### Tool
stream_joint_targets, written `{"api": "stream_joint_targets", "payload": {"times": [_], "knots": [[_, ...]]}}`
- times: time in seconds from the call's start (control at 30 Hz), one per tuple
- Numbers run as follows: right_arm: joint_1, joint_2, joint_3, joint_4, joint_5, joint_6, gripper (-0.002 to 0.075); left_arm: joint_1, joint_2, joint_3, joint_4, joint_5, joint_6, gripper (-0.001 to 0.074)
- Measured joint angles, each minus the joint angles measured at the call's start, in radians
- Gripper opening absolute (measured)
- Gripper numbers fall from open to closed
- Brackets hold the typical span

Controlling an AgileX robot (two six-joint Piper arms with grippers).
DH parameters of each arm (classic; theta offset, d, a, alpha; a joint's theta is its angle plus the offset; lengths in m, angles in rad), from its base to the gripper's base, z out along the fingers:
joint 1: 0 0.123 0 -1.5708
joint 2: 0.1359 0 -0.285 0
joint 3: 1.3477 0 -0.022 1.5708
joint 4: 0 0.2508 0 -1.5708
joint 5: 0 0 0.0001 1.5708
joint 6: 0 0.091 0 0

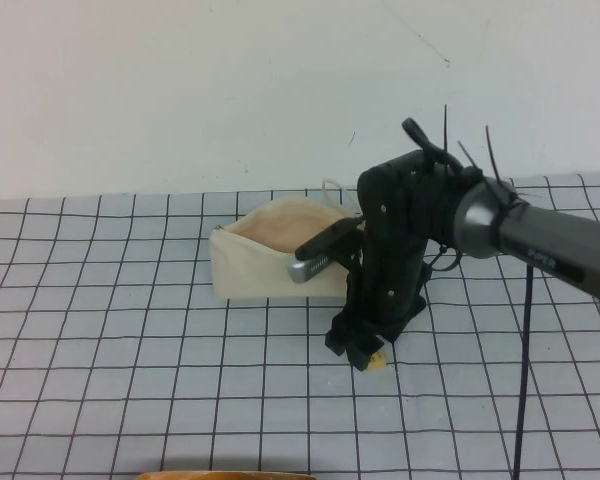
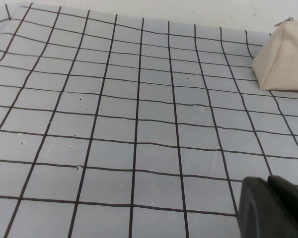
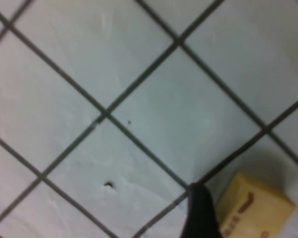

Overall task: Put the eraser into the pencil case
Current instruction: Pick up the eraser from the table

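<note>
The eraser (image 1: pixel 378 360), a small yellow-tan block with dark marks on its face, lies on the grid mat in front of the pencil case (image 1: pixel 270 265), a cream pouch standing with its pinkish mouth open. My right gripper (image 1: pixel 365 355) reaches down to the mat and is open around the eraser. In the right wrist view one dark fingertip (image 3: pixel 201 213) stands against the eraser's (image 3: pixel 253 208) side, and the other is out of frame. My left gripper (image 2: pixel 275 208) is shut and empty, raised well above the mat. The pouch's end (image 2: pixel 283 54) shows far off in the left wrist view.
The grid mat (image 1: pixel 130 330) covers the table up to a white wall (image 1: pixel 180 90). The right arm's camera housing (image 1: pixel 315 262) hangs just over the pouch's front wall. A tan edge (image 1: pixel 225 475) shows at the bottom of the high view.
</note>
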Motion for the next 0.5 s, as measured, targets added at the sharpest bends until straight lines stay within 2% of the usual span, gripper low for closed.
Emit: {"api": "stream_joint_targets", "payload": {"times": [0.13,0.27,0.5], "knots": [[0.0,0.01,-0.01,0.004,0.034,0.003,0.0388,0.0,0.0,0.0,0.0,0.0,0.0,-0.0002],[0.0,0.012,-0.01,0.004,0.056,0.003,0.0216,0.0,0.0,0.0,0.0,0.0,0.0,-0.0001],[0.0,-0.081,-0.01,0.085,0.075,-0.079,0.0207,0.0,0.0,0.0,0.0,0.0,0.0,-0.0002]]}}
